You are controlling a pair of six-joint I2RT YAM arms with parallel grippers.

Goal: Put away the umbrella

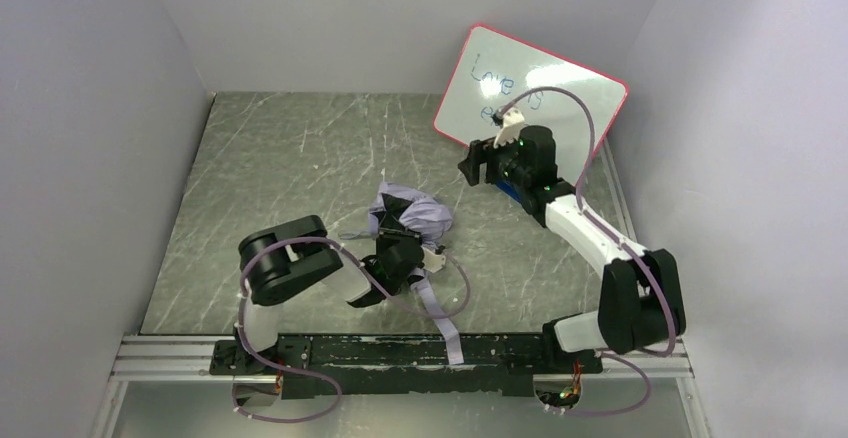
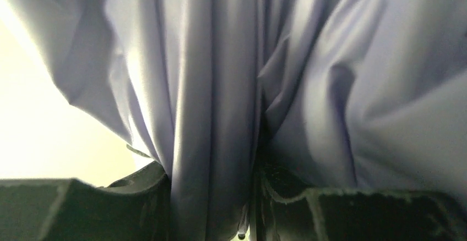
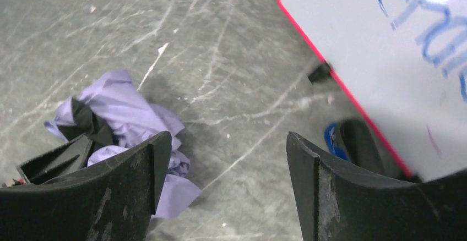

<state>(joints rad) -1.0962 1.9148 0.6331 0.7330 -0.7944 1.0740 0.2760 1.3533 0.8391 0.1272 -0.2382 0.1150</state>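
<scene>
Grey scratched table point(image 1: 280, 158) lies under my arms. Close by, my left gripper point(image 2: 212, 189) pinches the umbrella point(image 1: 415, 213), which is bunched up mid-table. It looks soft, light and floppy, so I think the gathered cloth is the best place to hold. The left wrist and top external views show that pinch. Farther off, my right gripper point(image 3: 226, 142) hangs wide apart and empty, near the whiteboard point(image 1: 540, 88).

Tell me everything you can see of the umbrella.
The umbrella is a crumpled bundle of thin, pale lavender fabric in soft folds, with the left claw's black fingers showing at one side. It sits near the middle of the table, collapsed but not rolled. The left claw is shut on a gather of its fabric. Its handle cannot be made out.
</scene>
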